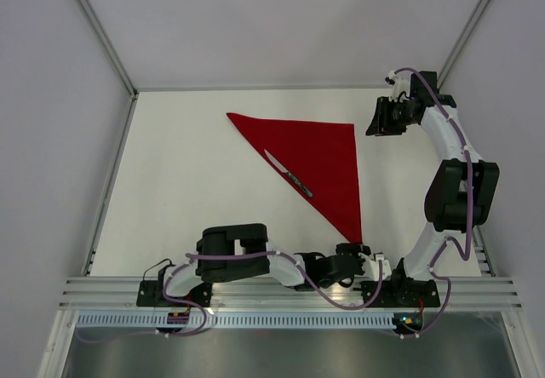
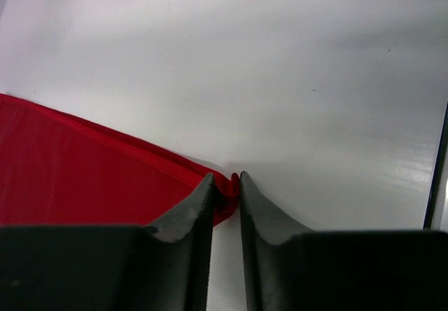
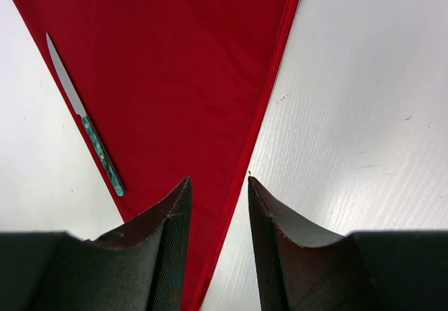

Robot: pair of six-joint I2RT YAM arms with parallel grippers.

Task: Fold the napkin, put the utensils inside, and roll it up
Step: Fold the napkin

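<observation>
The red napkin [image 1: 324,157] lies flat on the white table, folded into a triangle with its point toward the arms. The knife [image 1: 288,174], with a silver blade and a teal handle, lies along the napkin's slanted left edge. My left gripper [image 1: 356,249] is at the napkin's near tip. In the left wrist view the gripper [image 2: 225,185] is shut on the bunched corner of the napkin [image 2: 84,178]. My right gripper [image 1: 375,124] is open and empty, hovering above the napkin's far right corner. The right wrist view shows that gripper [image 3: 218,185] over the napkin's [image 3: 189,80] right edge, with the knife [image 3: 87,122] to the left.
White enclosure walls stand on the left, far and right sides of the table [image 1: 187,182]. An aluminium rail [image 1: 281,289] with the arm bases runs along the near edge. The table's near edge [image 2: 439,171] shows in the left wrist view.
</observation>
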